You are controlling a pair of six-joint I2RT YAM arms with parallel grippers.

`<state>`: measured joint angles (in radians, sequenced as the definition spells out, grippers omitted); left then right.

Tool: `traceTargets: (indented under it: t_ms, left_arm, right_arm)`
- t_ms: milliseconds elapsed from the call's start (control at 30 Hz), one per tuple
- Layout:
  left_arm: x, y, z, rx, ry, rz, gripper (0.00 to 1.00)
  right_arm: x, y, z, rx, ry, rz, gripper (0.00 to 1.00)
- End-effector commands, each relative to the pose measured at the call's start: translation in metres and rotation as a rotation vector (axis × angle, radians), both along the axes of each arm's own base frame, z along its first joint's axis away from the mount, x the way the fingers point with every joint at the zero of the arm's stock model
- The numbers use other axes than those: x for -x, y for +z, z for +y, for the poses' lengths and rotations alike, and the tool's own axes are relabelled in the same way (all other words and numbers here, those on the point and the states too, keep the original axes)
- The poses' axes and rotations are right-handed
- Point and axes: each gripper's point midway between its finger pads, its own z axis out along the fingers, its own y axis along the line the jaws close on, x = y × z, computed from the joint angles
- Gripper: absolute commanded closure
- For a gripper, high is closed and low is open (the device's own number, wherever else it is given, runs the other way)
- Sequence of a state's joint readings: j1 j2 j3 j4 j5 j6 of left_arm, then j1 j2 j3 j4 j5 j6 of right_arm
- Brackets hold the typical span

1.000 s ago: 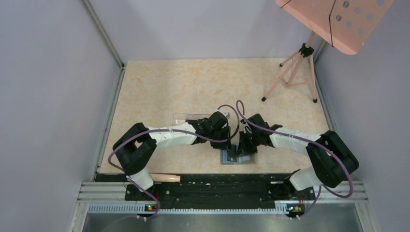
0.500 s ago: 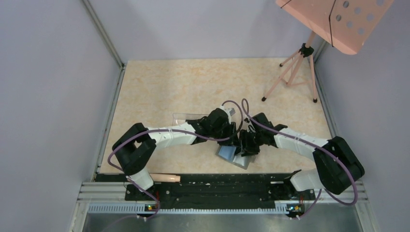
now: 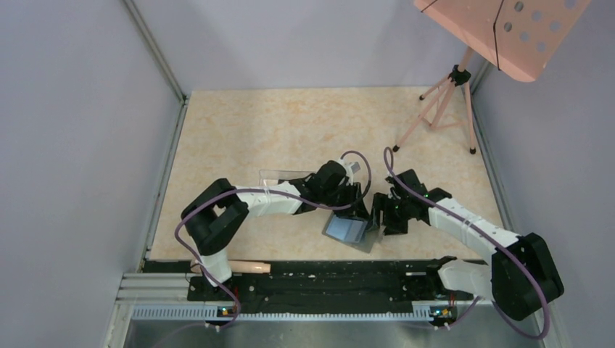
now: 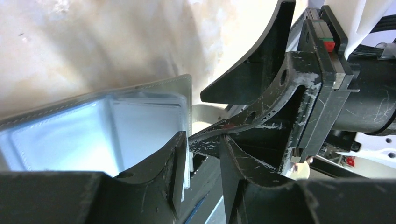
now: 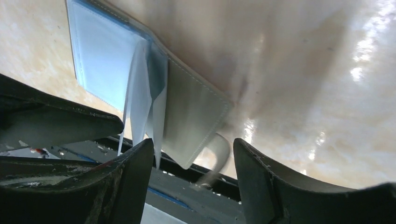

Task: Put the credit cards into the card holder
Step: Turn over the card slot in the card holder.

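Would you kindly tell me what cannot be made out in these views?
Credit cards: none visible; the arms hide the table beside the card holder, top view.
Its pockets: washed out by glare, left wrist view.
Left fingers' grip: contact hidden behind one finger, same view.

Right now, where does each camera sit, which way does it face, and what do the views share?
Top external: above and behind the robot, looking down on the table; left arm and right arm show whole, left gripper and right gripper meet at the open card holder.
Left wrist: on the left arm, looking past its left fingers at the card holder's blue-gray inside and the right gripper opposite.
Right wrist: on the right arm, looking between its right fingers at the card holder's corner and tab.
Shared: all three show the card holder.
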<state>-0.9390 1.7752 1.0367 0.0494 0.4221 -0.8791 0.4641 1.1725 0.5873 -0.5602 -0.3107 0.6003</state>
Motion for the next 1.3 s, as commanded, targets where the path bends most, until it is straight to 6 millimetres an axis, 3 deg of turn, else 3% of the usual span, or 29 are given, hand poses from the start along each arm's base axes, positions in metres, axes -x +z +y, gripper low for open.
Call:
traceTargets:
  t_ms: [0,233,500,633,867,1000,1067,1167,1267]
  left_arm:
    - [0.019,-0.005,-0.016,0.049,-0.095,0.072,0.61]
    - [0.019,-0.013,-0.014,0.03,-0.085,0.095,0.57]
    - [0.002,-0.038,0.03,-0.225,0.051,0.037,0.6]
    - [0.001,-0.052,0.047,-0.324,0.074,0.033,0.63]
    - [0.004,-0.072,0.061,-0.417,0.072,0.058,0.75]
    - [0.005,-0.077,0.067,-0.466,0.098,0.082,0.91]
    - [0.007,-0.078,0.072,-0.477,0.129,0.102,1.0]
    - [0.01,-0.078,0.081,-0.491,0.185,0.121,1.0]
    - [0.01,-0.077,0.094,-0.519,0.245,0.118,1.0]
  right_arm:
    - [-0.036,0.05,0.017,-0.138,-0.007,-0.214,0.33]
    - [-0.039,0.056,0.016,-0.135,-0.004,-0.236,0.29]
    - [-0.038,0.06,0.029,-0.196,0.069,-0.223,0.33]
    - [-0.041,0.069,0.039,-0.245,0.095,-0.232,0.43]
    - [-0.043,0.072,0.057,-0.306,0.119,-0.207,0.76]
    - [-0.038,0.049,0.065,-0.272,0.129,-0.143,0.98]
    - [-0.032,0.031,0.067,-0.227,0.14,-0.095,1.0]
    - [-0.024,0.005,0.063,-0.133,0.161,-0.021,1.0]
    - [-0.018,-0.02,0.047,-0.019,0.158,0.026,1.0]
